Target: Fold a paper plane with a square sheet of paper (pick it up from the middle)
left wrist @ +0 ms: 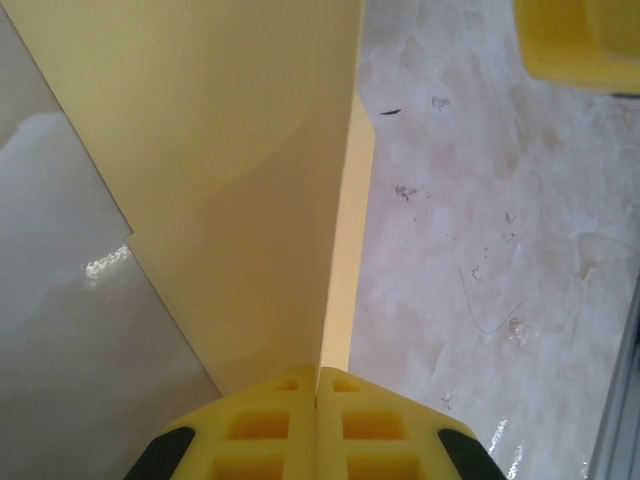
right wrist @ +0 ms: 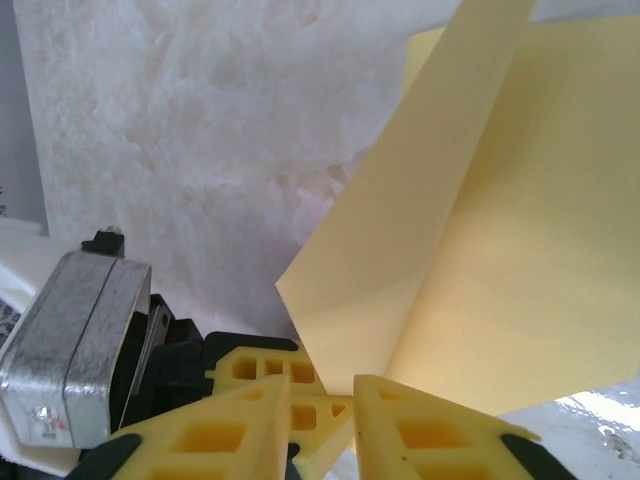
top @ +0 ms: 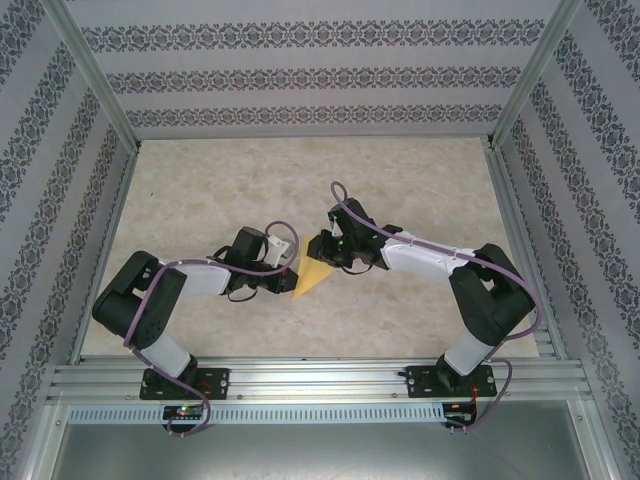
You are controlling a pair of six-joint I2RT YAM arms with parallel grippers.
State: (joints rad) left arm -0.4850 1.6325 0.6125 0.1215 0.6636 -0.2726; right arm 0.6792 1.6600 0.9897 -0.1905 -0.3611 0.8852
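Note:
The square sheet of paper [top: 312, 277] is folded into a narrow pointed yellow triangle, the shape of a paper plane, and is held above the table's middle between both arms. My left gripper [top: 288, 272] is shut on it. In the left wrist view its fingers [left wrist: 318, 372] meet tightly on the crease, and two paper layers [left wrist: 230, 180] fan away from them. My right gripper [top: 326, 254] faces it from the right. Its fingers [right wrist: 322, 385] stand apart, with the lower edge of the paper [right wrist: 480, 250] running down into the gap. The left gripper's fingertips [right wrist: 265, 365] show just behind them.
The marbled beige tabletop [top: 300, 180] lies under both arms, with patterned walls and metal posts around it. An aluminium rail [top: 320, 380] carries the arm bases at the near edge. The right gripper's yellow finger [left wrist: 580, 40] shows at the left wrist view's top right.

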